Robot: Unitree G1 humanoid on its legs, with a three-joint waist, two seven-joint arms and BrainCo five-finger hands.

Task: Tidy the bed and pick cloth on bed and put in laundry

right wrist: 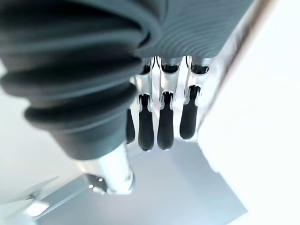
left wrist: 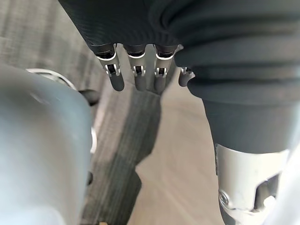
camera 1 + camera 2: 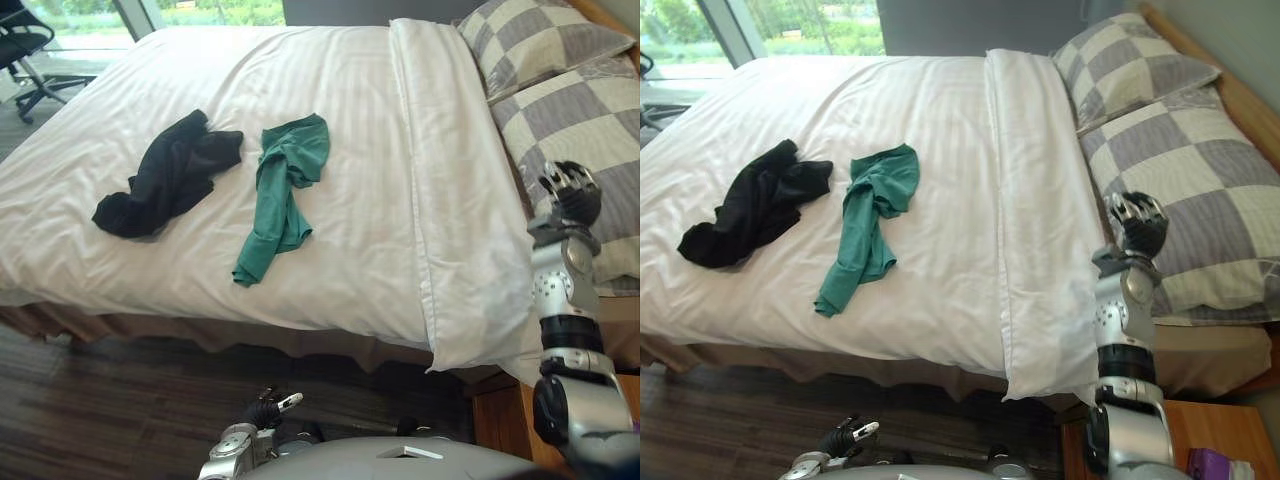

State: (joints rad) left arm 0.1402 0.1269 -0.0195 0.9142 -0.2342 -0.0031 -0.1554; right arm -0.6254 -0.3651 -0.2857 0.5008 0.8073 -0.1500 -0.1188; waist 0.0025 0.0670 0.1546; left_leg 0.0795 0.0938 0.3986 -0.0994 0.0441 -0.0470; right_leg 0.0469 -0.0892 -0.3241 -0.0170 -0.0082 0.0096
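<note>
Two cloths lie on the white bed (image 3: pixel 350 110): a crumpled black cloth (image 3: pixel 165 178) towards its left side and a green cloth (image 3: pixel 285 190) stretched out just to the right of it. The two are apart and neither is touched. My right hand (image 3: pixel 570 192) is raised over the lower checked pillow (image 3: pixel 585 120) at the bed's right end, far from both cloths. In the right wrist view its fingers (image 1: pixel 164 122) are straight and hold nothing. My left hand (image 3: pixel 265 410) hangs low over the floor in front of the bed, its fingers (image 2: pixel 140 77) relaxed and empty.
The duvet's folded band (image 3: pixel 450 180) runs across the bed beside two checked pillows (image 3: pixel 540 40). A wooden nightstand (image 3: pixel 1215 425) with a purple thing (image 3: pixel 1210 465) stands at lower right. An office chair (image 3: pixel 25 50) stands at far left by the window. Dark wood floor (image 3: pixel 100 410) lies before the bed.
</note>
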